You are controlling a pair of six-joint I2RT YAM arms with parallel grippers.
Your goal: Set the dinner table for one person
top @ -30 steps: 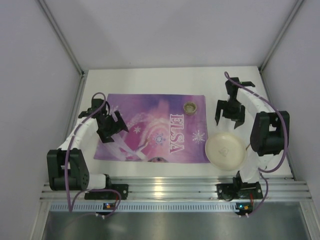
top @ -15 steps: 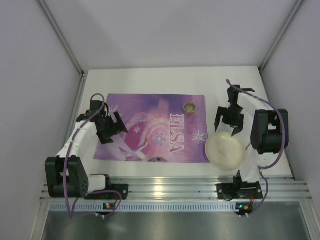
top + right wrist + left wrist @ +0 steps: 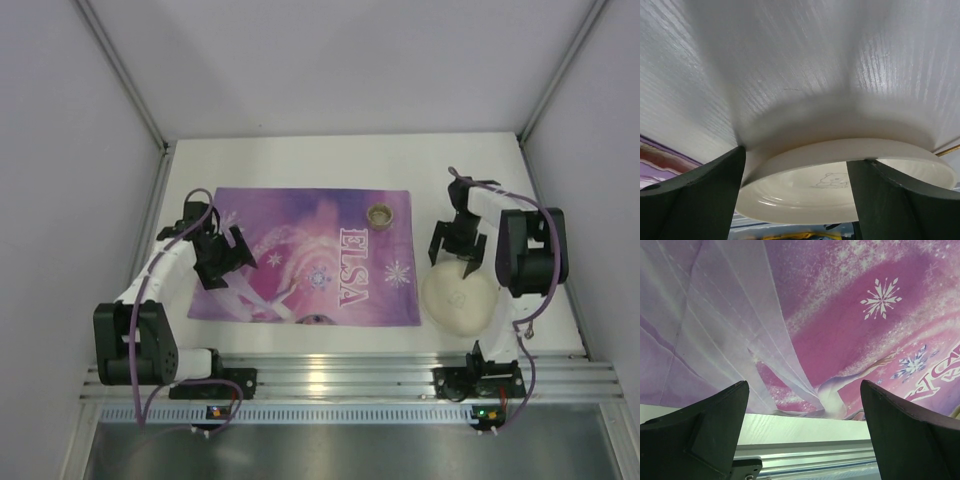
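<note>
right jaws wide, plate (image 3: 460, 305) beside placemat (image 3: 300, 255)

A robotics lab test cell rather than a home: a ribbed aluminium rail (image 3: 340, 372) carries the bolted black-and-white left robot arm (image 3: 160, 268) and right robot arm (image 3: 530, 255); beyond the rail lies a flat matte white tabletop (image 3: 300, 160), boxed in by plain pale grey wall panels (image 3: 330, 60) framed with slanting aluminium posts (image 3: 125, 75)

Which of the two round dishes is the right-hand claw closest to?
The big cream plate, beside the purple mat and its right edge, at the right gripper. The small brownish cup stands on the mat, farther left.
</note>
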